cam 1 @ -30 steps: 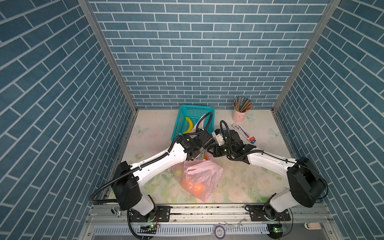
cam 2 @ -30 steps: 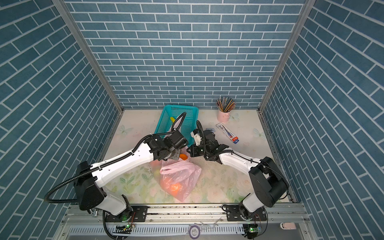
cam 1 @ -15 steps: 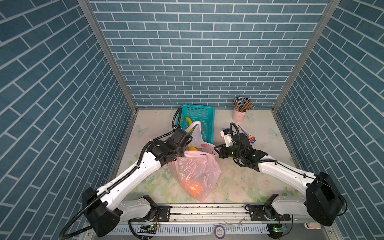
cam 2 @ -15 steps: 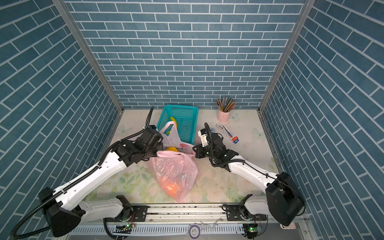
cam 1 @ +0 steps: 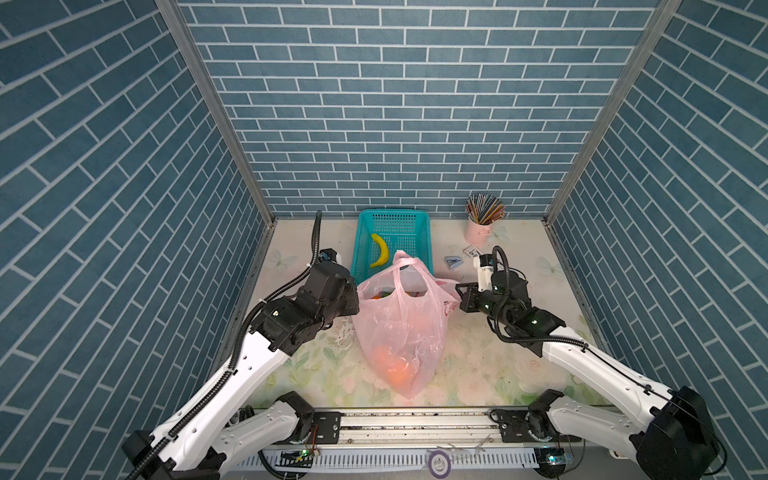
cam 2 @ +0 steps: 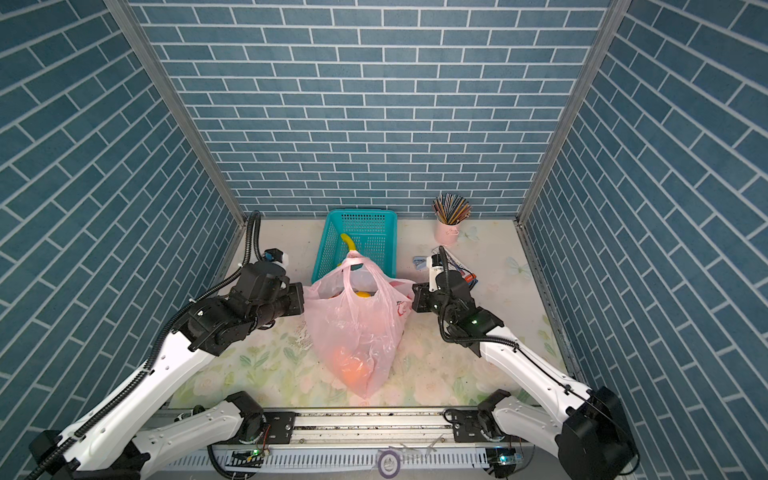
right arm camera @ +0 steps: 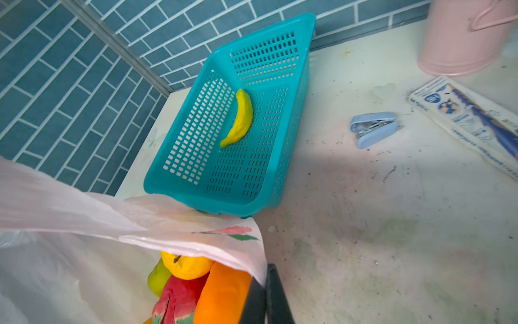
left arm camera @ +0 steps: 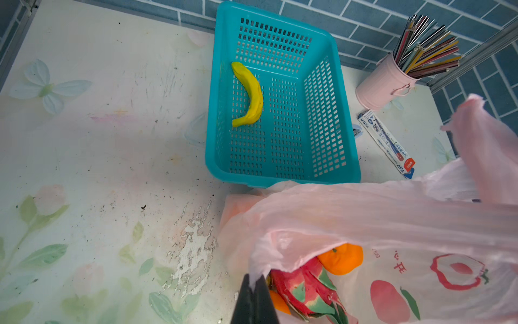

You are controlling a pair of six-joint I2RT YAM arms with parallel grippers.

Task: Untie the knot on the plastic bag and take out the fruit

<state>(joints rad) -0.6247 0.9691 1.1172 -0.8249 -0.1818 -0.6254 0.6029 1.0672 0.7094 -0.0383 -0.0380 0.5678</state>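
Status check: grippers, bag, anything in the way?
Both shut on the plastic bag: left gripper one rim, right gripper the opposite. Mouth spread open, fruit inside. Close behind, teal basket, not blocking.

Blue brick-pattern walls [cam 1: 395,104] enclosed three sides, with metal corner posts [cam 1: 217,112] at the joints. Tabletop [left arm camera: 112,140] was pale floral print, scuffed, peeling in spots. Lighting was even.
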